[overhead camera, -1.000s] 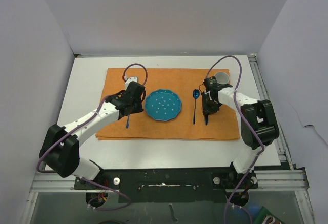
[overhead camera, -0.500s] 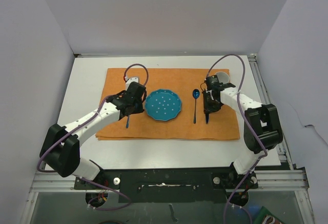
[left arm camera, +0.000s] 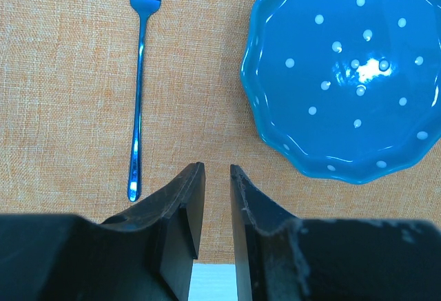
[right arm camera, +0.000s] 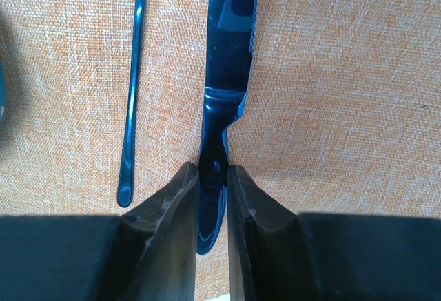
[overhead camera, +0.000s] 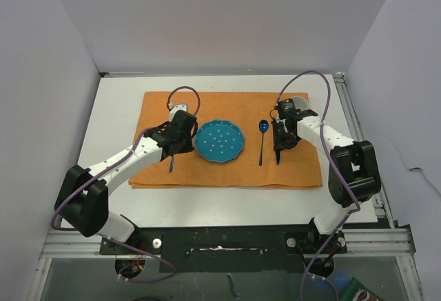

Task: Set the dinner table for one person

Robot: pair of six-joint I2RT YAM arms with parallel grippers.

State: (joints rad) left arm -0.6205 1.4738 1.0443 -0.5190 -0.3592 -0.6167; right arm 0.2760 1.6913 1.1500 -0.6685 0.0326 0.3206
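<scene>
On the white dinner table (overhead camera: 117, 108) lies an orange placemat (overhead camera: 227, 173) with a blue dotted plate (overhead camera: 219, 141) in its middle. A blue fork (left arm camera: 140, 74) lies left of the plate (left arm camera: 344, 74). My left gripper (left arm camera: 217, 169) hovers between the fork's handle and the plate, its jaws slightly open with only cloth showing between them. A blue spoon (right arm camera: 132, 108) lies right of the plate. Beside it my right gripper (right arm camera: 213, 168) is shut on the handle of a blue knife (right arm camera: 227, 53), blade pointing away, low over or on the cloth.
A white cup (overhead camera: 298, 102) stands at the placemat's far right corner, just behind the right arm. White walls close in the table on three sides. A metal rail (overhead camera: 358, 129) runs along the right edge.
The right arm has hardly moved, still gripping the knife. The left arm has barely moved.
</scene>
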